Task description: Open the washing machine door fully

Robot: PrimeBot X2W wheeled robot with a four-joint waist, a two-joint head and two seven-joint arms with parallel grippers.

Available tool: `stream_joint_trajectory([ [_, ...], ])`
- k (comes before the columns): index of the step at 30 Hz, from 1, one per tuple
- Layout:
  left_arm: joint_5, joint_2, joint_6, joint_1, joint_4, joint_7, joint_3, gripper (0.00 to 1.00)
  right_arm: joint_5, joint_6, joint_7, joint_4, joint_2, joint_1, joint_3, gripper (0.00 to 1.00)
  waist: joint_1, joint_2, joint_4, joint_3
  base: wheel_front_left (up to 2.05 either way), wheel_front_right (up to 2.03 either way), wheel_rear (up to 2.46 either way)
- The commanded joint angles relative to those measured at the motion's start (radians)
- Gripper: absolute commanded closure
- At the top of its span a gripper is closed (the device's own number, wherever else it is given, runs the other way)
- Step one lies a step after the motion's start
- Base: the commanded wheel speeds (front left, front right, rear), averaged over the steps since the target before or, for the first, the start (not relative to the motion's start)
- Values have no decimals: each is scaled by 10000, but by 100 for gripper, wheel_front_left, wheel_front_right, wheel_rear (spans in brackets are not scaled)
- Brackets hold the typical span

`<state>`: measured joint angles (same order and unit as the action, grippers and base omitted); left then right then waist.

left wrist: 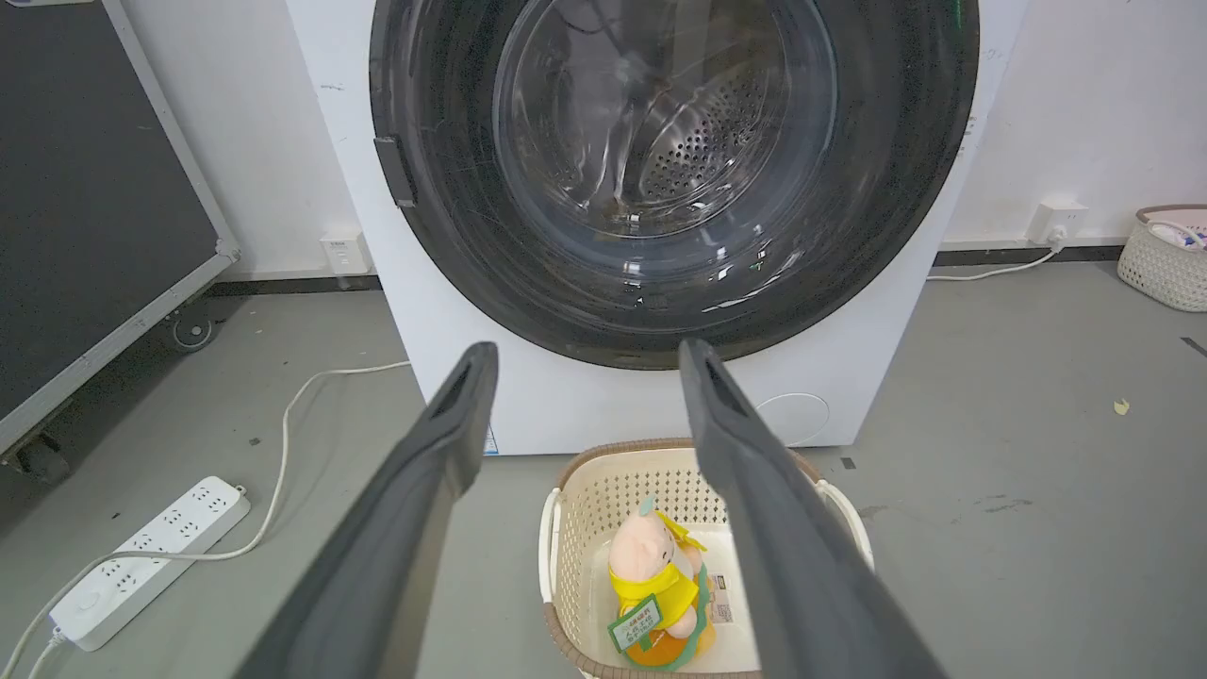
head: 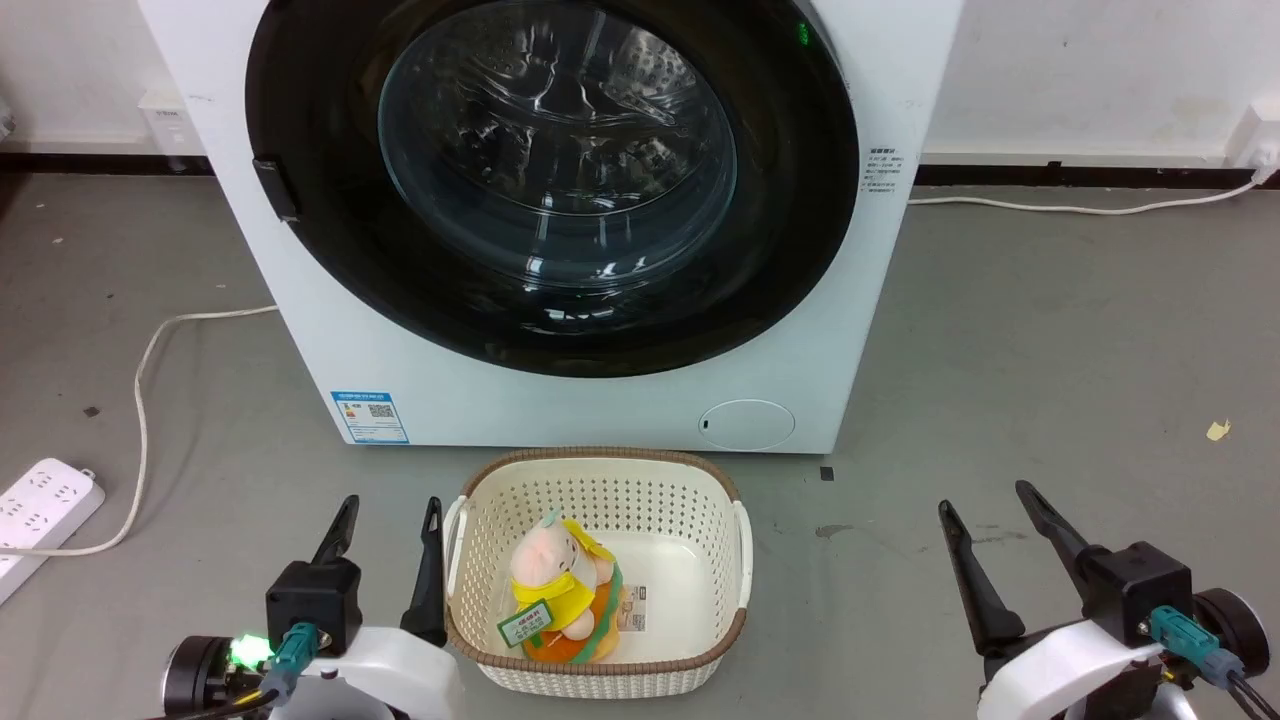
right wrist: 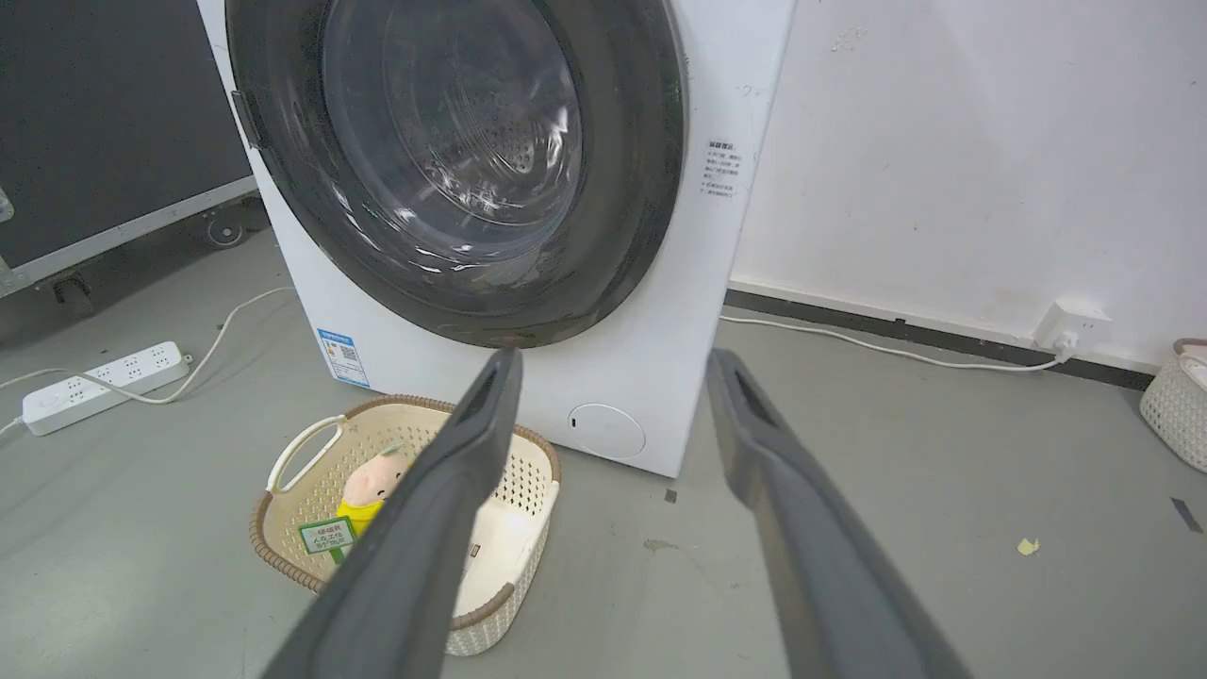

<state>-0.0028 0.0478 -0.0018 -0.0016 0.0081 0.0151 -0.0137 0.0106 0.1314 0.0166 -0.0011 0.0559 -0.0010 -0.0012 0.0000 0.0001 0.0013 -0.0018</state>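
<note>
— Two grippers closest in, head view: left gripper (head: pixel 392 505) at 7 o'clock, right gripper (head: pixel 983 497) at 5. What are the jaws doing?

— Both spread wide, two dark fingers each, nothing between them, touching nothing. Each wrist view agrees.

— Next out?

— One cream basket (head: pixel 600 480) on the floor at 6 o'clock, between the grippers and just beside the left one's inner finger, with one plush toy (head: pixel 560 590) inside. A second basket (left wrist: pixel 1169 259) sits by the wall at 3 o'clock in the left wrist view.

— And the door?

— The washing machine door (head: pixel 555 150) is up at 12 o'clock, shut flat against the one washing machine (head: pixel 600 410), well apart from both grippers. It has one handle tab (head: pixel 276 190) at its 9 o'clock. Low on the white front there's one blue label (head: pixel 369 416) at 7 and one round flap (head: pixel 746 424) at 5. One power strip (head: pixel 45 500) lies on the floor at 8 o'clock.
</note>
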Motion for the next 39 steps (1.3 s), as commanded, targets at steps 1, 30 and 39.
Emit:
stream_joint_trajectory([
  [1, 19, 4, 43, 2, 49, 110, -18, 0, 103, -1, 105, 46, -7, -1, -24, 0, 0, -1, 9, 3, 0, 0, 0],
  [30, -1, 23, 248, -550, -68, 716, -549, 0, 2376, -2, 385, 373, 995, -2030, 251, 0, 0, -1, 491, 1082, 0, 0, 0],
  [39, -49, 24, 368, -767, -112, 905, -702, 0, 4089, -3, -245, 1024, 973, -3372, -313, 100, 0, -1, 720, 1529, 0, 0, 0],
])
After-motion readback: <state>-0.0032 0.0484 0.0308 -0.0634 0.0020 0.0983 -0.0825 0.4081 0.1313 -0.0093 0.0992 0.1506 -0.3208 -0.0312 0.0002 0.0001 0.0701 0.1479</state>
